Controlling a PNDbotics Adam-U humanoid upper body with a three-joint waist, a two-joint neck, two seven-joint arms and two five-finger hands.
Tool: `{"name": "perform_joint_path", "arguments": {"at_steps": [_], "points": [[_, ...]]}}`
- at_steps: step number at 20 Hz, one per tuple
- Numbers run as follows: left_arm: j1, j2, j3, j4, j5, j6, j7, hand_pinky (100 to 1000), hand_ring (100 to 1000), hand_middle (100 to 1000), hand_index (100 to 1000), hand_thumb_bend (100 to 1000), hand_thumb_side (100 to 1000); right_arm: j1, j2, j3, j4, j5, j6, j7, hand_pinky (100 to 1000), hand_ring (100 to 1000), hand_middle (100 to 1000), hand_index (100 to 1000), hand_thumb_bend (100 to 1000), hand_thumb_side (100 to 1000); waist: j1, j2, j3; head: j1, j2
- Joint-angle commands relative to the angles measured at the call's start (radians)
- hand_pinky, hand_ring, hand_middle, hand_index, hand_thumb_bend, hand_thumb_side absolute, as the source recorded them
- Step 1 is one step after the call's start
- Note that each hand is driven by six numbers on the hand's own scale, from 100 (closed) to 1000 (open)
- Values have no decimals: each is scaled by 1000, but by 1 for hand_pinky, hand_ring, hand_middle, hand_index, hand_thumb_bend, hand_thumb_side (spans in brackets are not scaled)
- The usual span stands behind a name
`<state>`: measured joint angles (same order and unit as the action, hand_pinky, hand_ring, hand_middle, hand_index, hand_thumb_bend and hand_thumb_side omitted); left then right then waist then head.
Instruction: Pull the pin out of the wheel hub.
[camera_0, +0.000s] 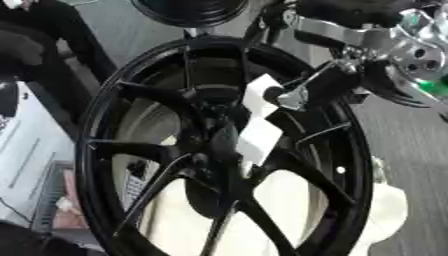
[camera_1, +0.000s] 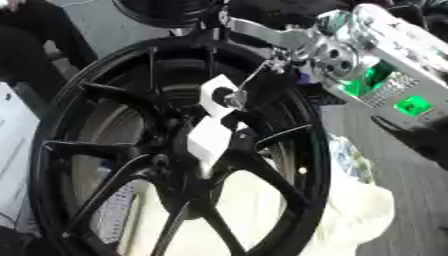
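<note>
Paper or cardboard (camera_0: 31, 160), white, lies at the left edge; next to it we see the black wheel (camera_0: 96, 150), which lies flat and fills most of both views, with its spokes running out from the wheel hub (camera_0: 210, 145) in the middle; two white blocks (camera_0: 259, 135) sit on the hub, one above the other, and we take them for the pin, whose long axis runs from lower left to upper right, tilted toward the arm; we cannot tell how deep it sits in the hub. From the upper right comes the right hand (camera_0: 302, 92), its silver and black wrist bent down toward the hub; its fingertips close on the upper block. The right eye view shows a silver forearm with green lights (camera_1: 411, 105), which the left eye view cuts off; cream cloth (camera_1: 367, 210) lies under the rim at the lower right.
</note>
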<state>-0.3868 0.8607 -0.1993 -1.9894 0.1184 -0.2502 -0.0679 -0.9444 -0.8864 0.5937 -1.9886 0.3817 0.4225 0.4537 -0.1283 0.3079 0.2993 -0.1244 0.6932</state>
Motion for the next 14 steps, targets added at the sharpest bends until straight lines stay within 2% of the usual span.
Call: {"name": "perform_joint_path", "arguments": {"at_steps": [1,14], "points": [[-12,16,7,-11,-5,2,1,896,794,642,819,100,425,-6,-33,-21,-11,-12,-3,-8,845,743,728,806,388,100,7,-15,2,-9,-12],[-4,19,3,-11,-20,11,2,899,795,641,818,100,423,24,-62,-22,-11,-58,-33,19,853,761,737,825,368,100,-12,-7,3,-4,-22]]}}
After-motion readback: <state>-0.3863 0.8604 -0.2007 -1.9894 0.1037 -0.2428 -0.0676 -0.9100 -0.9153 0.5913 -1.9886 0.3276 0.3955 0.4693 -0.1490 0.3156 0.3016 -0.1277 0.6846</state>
